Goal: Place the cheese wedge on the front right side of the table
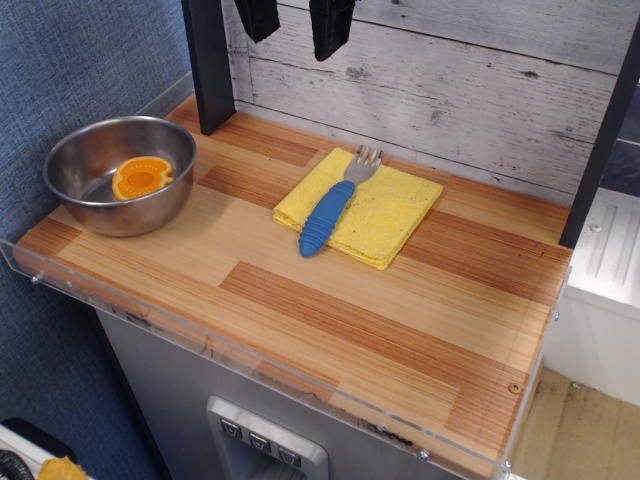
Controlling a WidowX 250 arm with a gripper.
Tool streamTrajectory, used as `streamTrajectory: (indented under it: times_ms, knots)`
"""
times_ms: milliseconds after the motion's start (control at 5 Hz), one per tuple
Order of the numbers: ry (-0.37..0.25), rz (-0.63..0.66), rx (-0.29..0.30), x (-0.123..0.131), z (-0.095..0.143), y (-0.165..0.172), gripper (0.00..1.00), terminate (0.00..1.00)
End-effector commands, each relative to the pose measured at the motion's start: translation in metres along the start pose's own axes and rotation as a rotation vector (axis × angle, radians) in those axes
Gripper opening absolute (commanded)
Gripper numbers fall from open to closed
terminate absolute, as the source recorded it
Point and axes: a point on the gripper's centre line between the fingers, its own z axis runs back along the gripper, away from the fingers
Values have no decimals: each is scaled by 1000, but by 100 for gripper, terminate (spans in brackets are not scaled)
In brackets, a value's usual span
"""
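The cheese wedge (142,177) is a small orange piece with a paler holed face. It lies inside a steel bowl (95,150) at the table's left side. The table (400,320) has a striped wooden top with a clear acrylic rim along its front. My gripper (295,22) hangs at the top edge of the view, high above the back of the table. Only its two dark fingertips show, spread apart with nothing between them.
A yellow square sponge cloth (390,215) lies at the middle back of the table. A fork with a blue handle (328,215) rests on it. A dark post (210,60) stands at the back left, and a whitewashed plank wall (450,90) runs behind.
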Motion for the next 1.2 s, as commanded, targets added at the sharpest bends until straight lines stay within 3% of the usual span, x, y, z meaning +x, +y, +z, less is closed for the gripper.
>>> streamTrajectory:
  times_ms: [0, 200, 400, 800, 1000]
  knots:
    - [0, 0, 0, 0, 0, 0, 100, 0]
    - [84, 67, -26, -7, -16, 9, 100, 0]
    - [98, 88, 22, -19, -16, 26, 100, 0]
    - [40, 114, -35, -53, -6, 62, 100, 0]
    - [26, 140, -29, -65, -10, 81, 100, 0]
